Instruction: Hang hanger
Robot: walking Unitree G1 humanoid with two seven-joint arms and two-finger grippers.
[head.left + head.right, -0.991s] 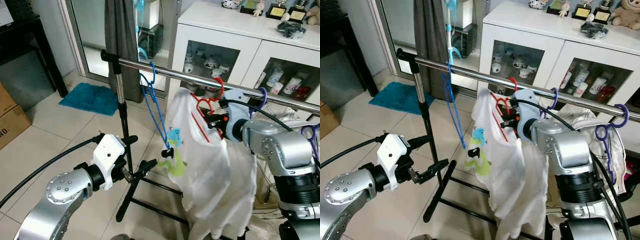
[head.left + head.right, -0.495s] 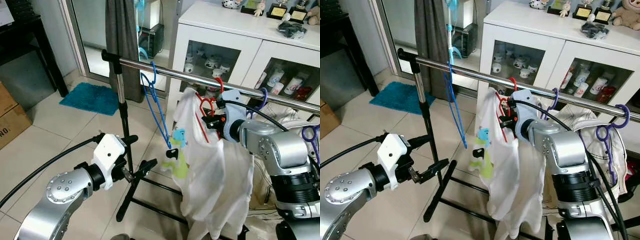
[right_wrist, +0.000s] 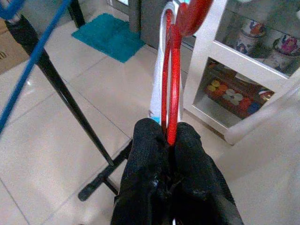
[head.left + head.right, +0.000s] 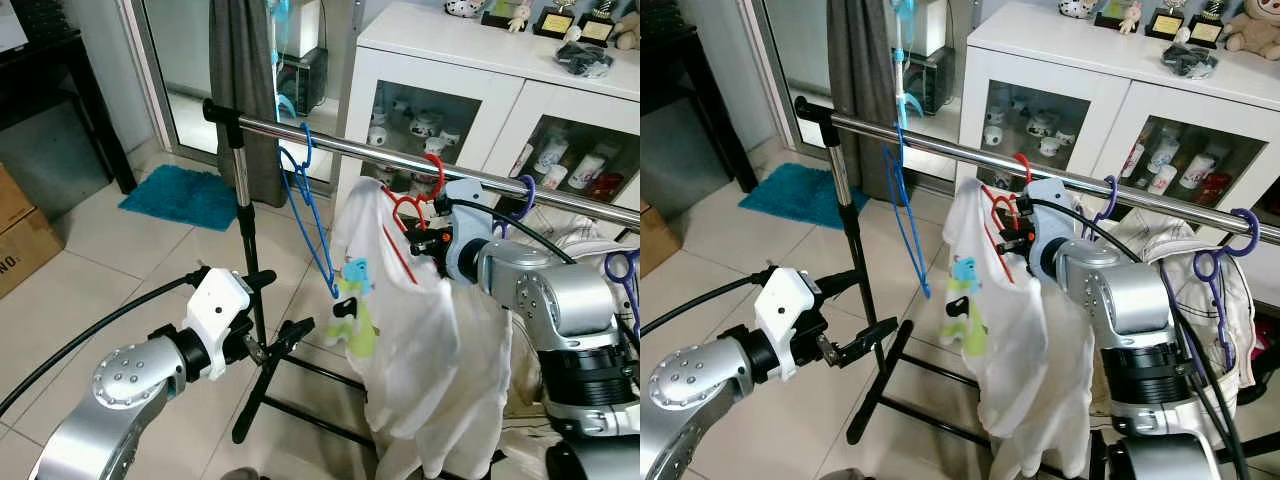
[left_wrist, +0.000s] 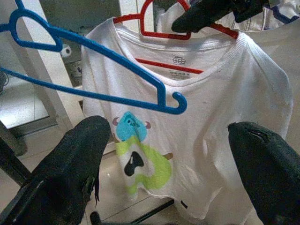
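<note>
Red hanger (image 4: 412, 213) w/ white T-shirt (image 4: 420, 330) sits hooked at chrome rail (image 4: 360, 150), right gripper (image 3: 169, 140) clenched on its wire, left gripper (image 5: 168, 154) spread wide nr blue hanger (image 4: 305, 205); mugs (image 4: 380, 125) in white cabinet (image 4: 450, 60).

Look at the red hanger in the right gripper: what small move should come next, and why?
Probably open the right gripper, then back away. The right gripper is shut on the red hanger carrying the white T-shirt, and its hook looks already seated on the rail.
</note>
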